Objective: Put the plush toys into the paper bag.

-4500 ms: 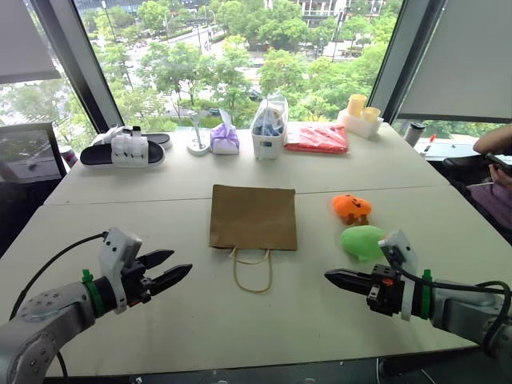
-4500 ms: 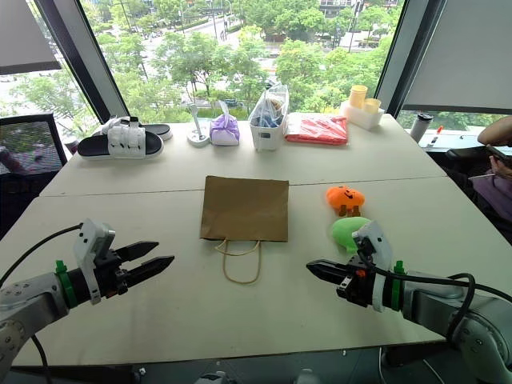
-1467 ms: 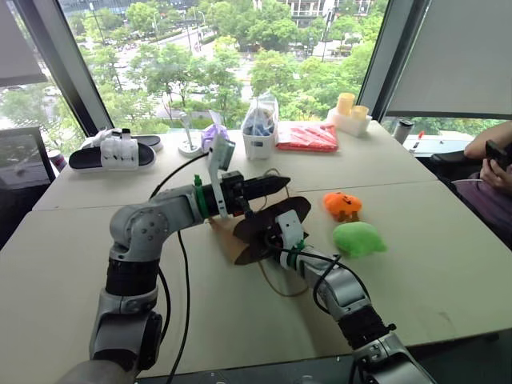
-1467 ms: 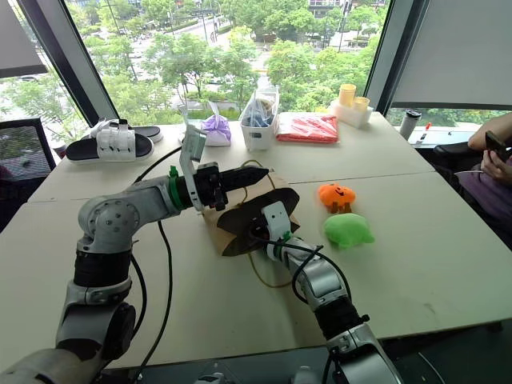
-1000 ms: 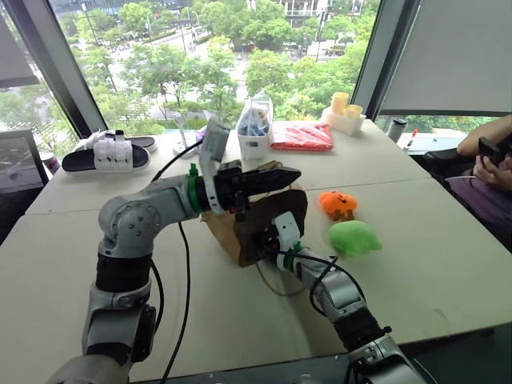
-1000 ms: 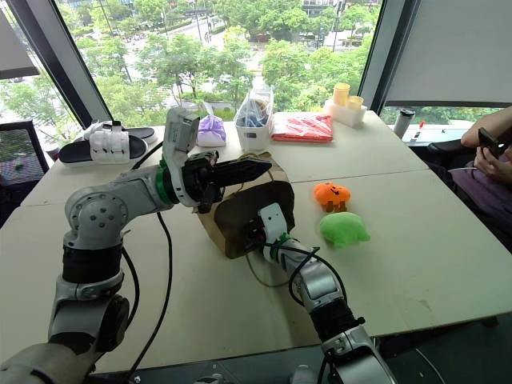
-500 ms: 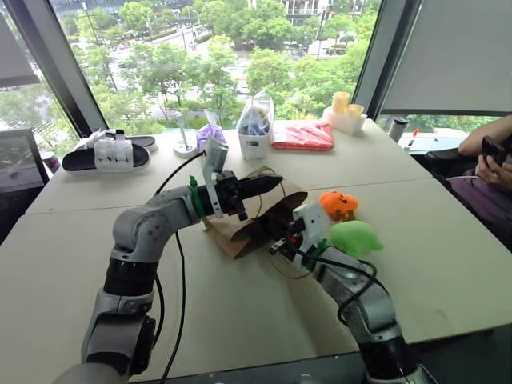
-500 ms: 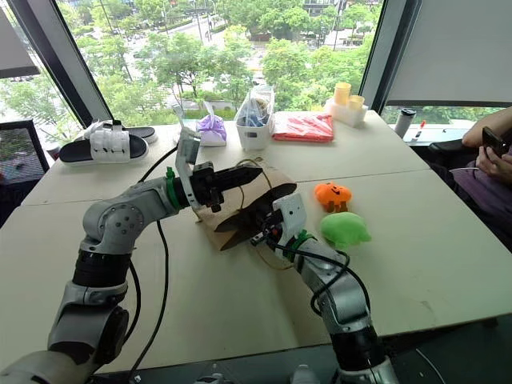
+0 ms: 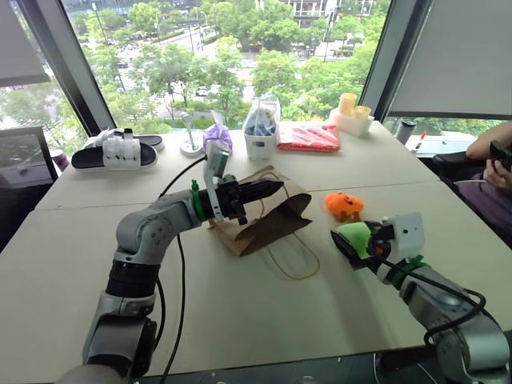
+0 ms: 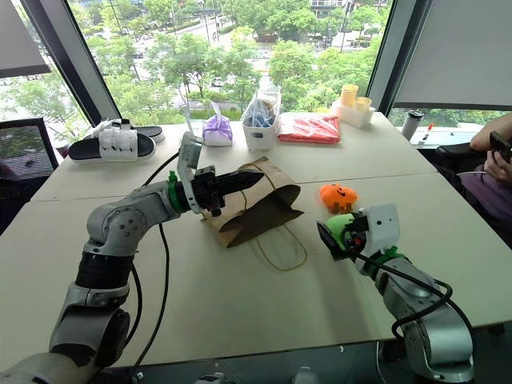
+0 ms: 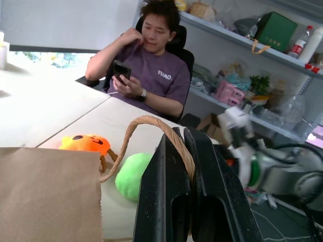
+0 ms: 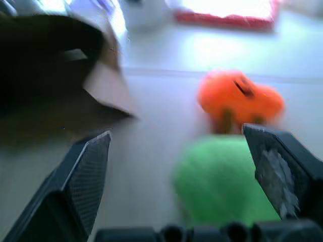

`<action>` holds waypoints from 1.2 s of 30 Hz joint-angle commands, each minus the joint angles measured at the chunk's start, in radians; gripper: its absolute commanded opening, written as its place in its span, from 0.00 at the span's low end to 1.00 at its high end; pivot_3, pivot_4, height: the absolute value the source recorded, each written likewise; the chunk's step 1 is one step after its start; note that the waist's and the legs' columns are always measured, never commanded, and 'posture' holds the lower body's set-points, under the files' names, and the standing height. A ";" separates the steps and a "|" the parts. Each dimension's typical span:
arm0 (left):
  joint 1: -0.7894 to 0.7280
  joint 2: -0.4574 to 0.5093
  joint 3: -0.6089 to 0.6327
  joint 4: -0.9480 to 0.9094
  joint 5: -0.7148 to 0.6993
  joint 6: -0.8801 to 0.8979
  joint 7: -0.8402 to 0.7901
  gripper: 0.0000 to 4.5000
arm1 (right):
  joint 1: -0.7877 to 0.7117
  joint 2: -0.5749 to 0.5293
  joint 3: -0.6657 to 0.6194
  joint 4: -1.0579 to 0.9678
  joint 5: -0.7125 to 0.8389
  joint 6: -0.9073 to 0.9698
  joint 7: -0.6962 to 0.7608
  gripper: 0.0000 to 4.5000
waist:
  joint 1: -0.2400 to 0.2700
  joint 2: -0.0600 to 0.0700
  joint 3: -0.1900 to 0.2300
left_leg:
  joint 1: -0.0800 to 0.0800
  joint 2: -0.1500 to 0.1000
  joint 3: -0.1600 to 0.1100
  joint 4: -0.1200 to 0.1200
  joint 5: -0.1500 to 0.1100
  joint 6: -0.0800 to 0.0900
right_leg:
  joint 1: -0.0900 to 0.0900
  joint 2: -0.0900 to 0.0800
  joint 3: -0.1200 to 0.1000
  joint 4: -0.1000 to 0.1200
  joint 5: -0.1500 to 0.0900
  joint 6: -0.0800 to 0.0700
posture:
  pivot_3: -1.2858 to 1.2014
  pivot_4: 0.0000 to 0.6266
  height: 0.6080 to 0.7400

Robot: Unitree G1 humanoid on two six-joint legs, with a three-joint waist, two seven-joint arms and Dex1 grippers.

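From the head views, the left gripper (image 9: 272, 188) has its jaws shut on one thin tan cord handle (image 10: 254, 164) of the plain brown kraft paper bag (image 9: 268, 214), lifting that edge so the bag sits propped on the white desk (image 9: 240, 320) with its mouth gaping toward the toys. The second handle loop (image 9: 290, 258) lies slack on the desk below the jaws. Off to the side, the right gripper (image 10: 334, 237) has its jaws spread wide around the rounded light green plush toy (image 9: 354, 234), not yet gripping it; the bright orange plush toy with dark face marks (image 9: 346, 205) sits just beyond it, both well clear of the bag. In the left wrist view, the cord arches over the closed jaws, the brown paper wall sits beside them, and both toys lie past the jaws with a seated person (image 11: 146, 70) behind. In the right wrist view, the green toy sits between the wide jaws, nearer one finger (image 12: 282, 171), the orange one just ahead, the bag's dark mouth off to the other side. To do this well, I'd say the right arm should centre the green toy between its jaws, close gently round its middle, and the left should hold the mouth open and steady.
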 commanded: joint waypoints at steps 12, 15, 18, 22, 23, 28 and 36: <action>-0.024 -0.001 0.056 -0.053 -0.056 0.031 0.049 0.00 | -0.084 -0.043 0.099 0.259 -0.160 -0.136 0.042 0.01 | 0.003 0.000 0.000 | 0.001 0.000 0.000 0.001 0.000 0.000 | 0.001 0.000 0.000 0.000 0.000 0.000 | 0.52 0.24 1.00; -0.019 -0.004 0.055 -0.049 -0.058 0.028 0.052 0.00 | -0.046 -0.041 0.038 0.134 -0.104 -0.206 0.087 0.01 | 0.004 0.000 0.000 | 0.001 0.000 0.000 0.000 0.000 0.000 | 0.001 0.000 0.000 0.000 0.000 0.000 | 0.52 0.24 1.00; -0.024 -0.008 0.054 -0.034 -0.060 0.023 0.052 0.00 | 0.002 -0.065 -0.006 -0.051 0.012 -0.198 0.188 0.01 | 0.005 0.000 0.000 | 0.000 0.000 0.000 0.000 0.000 0.000 | 0.000 0.000 0.000 -0.001 0.000 0.000 | 0.52 0.24 1.00; -0.029 -0.020 0.050 -0.027 -0.079 0.037 0.047 0.00 | 0.008 -0.109 0.021 -0.207 0.115 -0.081 0.239 0.01 | 0.004 0.000 0.000 | 0.000 0.000 0.000 0.001 0.000 0.000 | 0.001 0.000 0.000 -0.001 0.000 0.000 | 0.52 0.24 1.00; -0.030 -0.022 0.049 -0.024 -0.080 0.039 0.045 0.00 | -0.001 -0.110 0.029 -0.215 0.124 -0.062 0.233 0.01 | 0.005 0.000 0.000 | 0.000 0.000 0.000 0.001 0.000 0.000 | 0.001 0.000 0.000 -0.001 0.000 0.000 | 0.52 0.24 1.00; -0.040 -0.035 0.039 -0.039 -0.095 0.053 0.041 0.00 | -0.123 -0.058 0.186 -0.151 0.075 -0.038 0.199 0.01 | 0.004 0.000 0.000 | 0.000 0.000 0.000 0.002 0.000 0.000 | 0.001 0.000 0.000 -0.001 0.000 0.000 | 0.52 0.24 1.00; -0.034 -0.046 0.072 -0.108 -0.177 0.110 0.085 0.00 | -0.388 0.083 0.404 0.274 -0.103 -0.253 0.230 0.01 | 0.002 0.000 0.000 | 0.000 0.000 0.000 0.001 0.003 -0.005 | 0.000 0.000 0.000 -0.001 0.000 0.000 | 0.52 0.24 1.00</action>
